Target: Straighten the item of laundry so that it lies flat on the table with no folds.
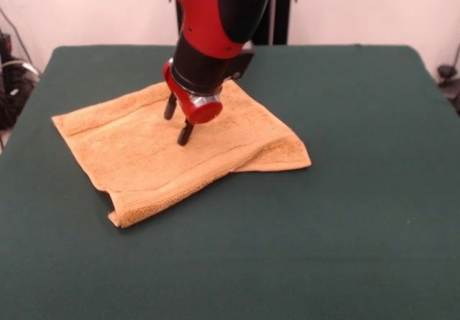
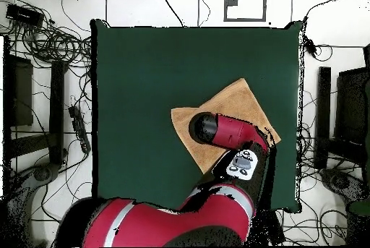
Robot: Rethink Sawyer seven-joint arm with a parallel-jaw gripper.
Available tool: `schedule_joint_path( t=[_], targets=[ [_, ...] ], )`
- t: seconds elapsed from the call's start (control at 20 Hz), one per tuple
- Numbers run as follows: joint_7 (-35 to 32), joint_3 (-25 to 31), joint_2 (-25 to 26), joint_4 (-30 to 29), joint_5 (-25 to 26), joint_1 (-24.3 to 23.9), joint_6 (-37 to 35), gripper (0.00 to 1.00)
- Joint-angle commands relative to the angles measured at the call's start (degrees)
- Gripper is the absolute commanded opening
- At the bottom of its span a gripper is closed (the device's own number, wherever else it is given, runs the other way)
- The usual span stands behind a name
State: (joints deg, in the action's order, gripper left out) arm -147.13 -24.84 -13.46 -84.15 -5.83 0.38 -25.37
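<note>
The orange-tan towel (image 1: 129, 154) lies on the dark green table (image 1: 359, 190), left of centre in the front view. It is partly folded: its near edge is doubled over, and a lower layer sticks out at the right corner (image 1: 284, 158). My gripper (image 1: 177, 128) is open and empty, and points down over the middle of the towel. Its black fingertips (image 1: 184, 139) are at or just above the cloth. In the overhead view the towel (image 2: 235, 100) lies at the right of the table (image 2: 144, 79), and the arm (image 2: 217, 129) covers part of it and hides the gripper.
The towel lies well inside the table's edges, with wide green cloth to the right and near side in the front view. Cables and equipment (image 2: 50, 43) lie on the floor around the table. A black post (image 1: 280, 7) stands behind the arm.
</note>
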Motion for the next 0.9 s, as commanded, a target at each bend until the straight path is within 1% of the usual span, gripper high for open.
schedule_joint_path(
  t=[0.05,0.2,0.4,0.5,0.65,0.75,0.9],
  targets=[
    [-1.14,13.03,0.31,-4.34,-0.41,-0.29,1.63,1.00],
    [0.40,15.64,0.35,-4.31,0.34,-2.05,3.91,1.00],
    [5.67,23.73,-1.17,-6.28,2.47,-8.20,7.93,1.00],
    [5.97,24.75,-1.57,-5.82,3.69,-8.80,8.19,1.00],
    [4.34,23.04,-2.23,-4.53,5.36,-7.07,7.17,1.00],
    [3.82,23.01,-2.64,-4.12,6.65,-6.78,7.45,1.00],
    [3.79,24.36,-3.37,-4.18,7.97,-7.70,7.70,1.00]
  ],
)
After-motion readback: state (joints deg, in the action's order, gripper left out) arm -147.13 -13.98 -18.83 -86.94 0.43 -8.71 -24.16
